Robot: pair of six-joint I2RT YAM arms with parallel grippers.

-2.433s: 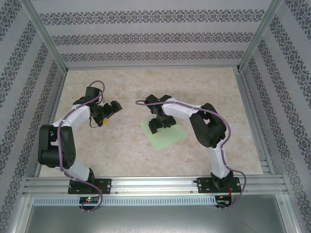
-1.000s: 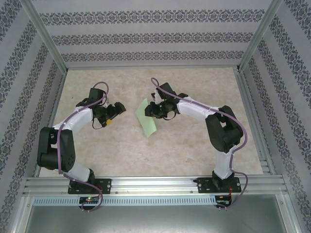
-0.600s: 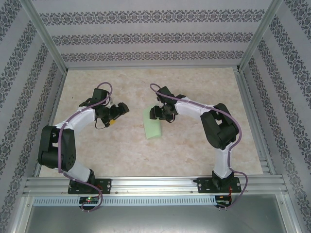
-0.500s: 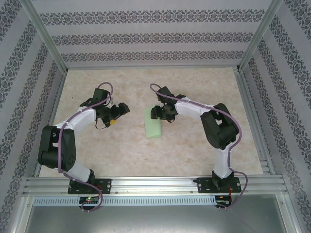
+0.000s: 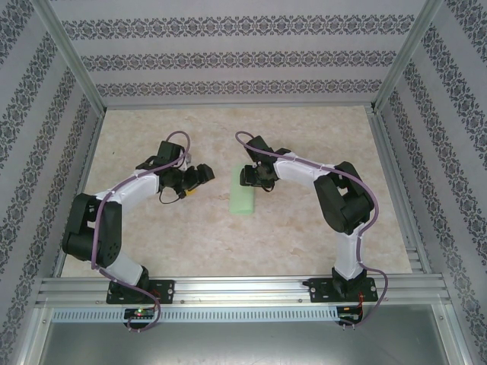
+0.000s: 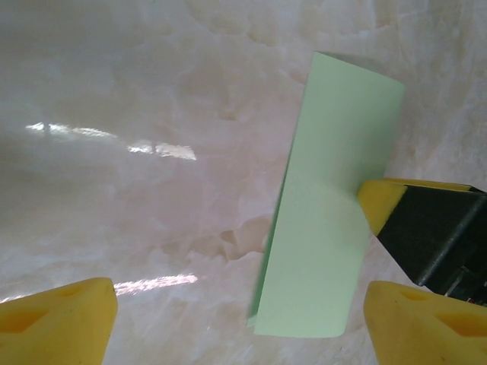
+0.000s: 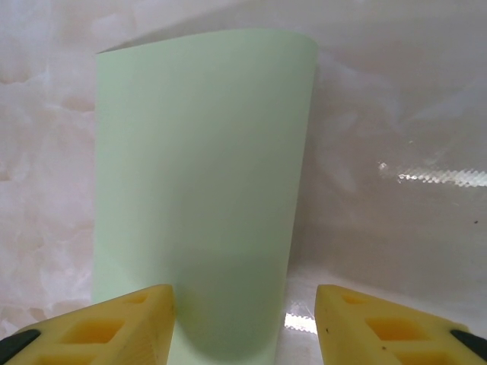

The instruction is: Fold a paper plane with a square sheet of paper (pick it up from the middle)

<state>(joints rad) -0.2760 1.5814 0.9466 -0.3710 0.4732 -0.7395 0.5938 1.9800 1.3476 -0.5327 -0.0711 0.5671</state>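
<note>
Marbled beige tabletop [image 5: 190,243] is spreading between walls [image 5: 228,57] papered in dark floral bands, with an aluminium rail [image 5: 243,287] running along the near edge where both arms are bolted. The sheet [image 5: 242,199] is lying near the middle of the tabletop, doubled over into a narrow pale green strip whose long side is pointing away from the rail.

Seen from the left wrist, the sheet [image 6: 335,205] is showing two layers along its left edge, the lower one peeking out a little darker. The left gripper [image 5: 204,176] is hovering just left of the strip, apart from it. Its yellow fingers [image 6: 65,319] are standing wide apart, with bare tabletop and the strip's near end lying between them.

The right gripper [image 5: 253,179] is sitting over the strip's far end. In the left wrist view, one of its yellow fingertips is meeting the sheet's right edge. From the right wrist, the sheet [image 7: 202,167] is stretching away from between the fingers [image 7: 114,319], which are standing apart and clamping nothing. The left one seems to be brushing the paper's edge, though the shadow there is making contact hard to judge. The sheet's far end is bowing into a gentle curve.
</note>
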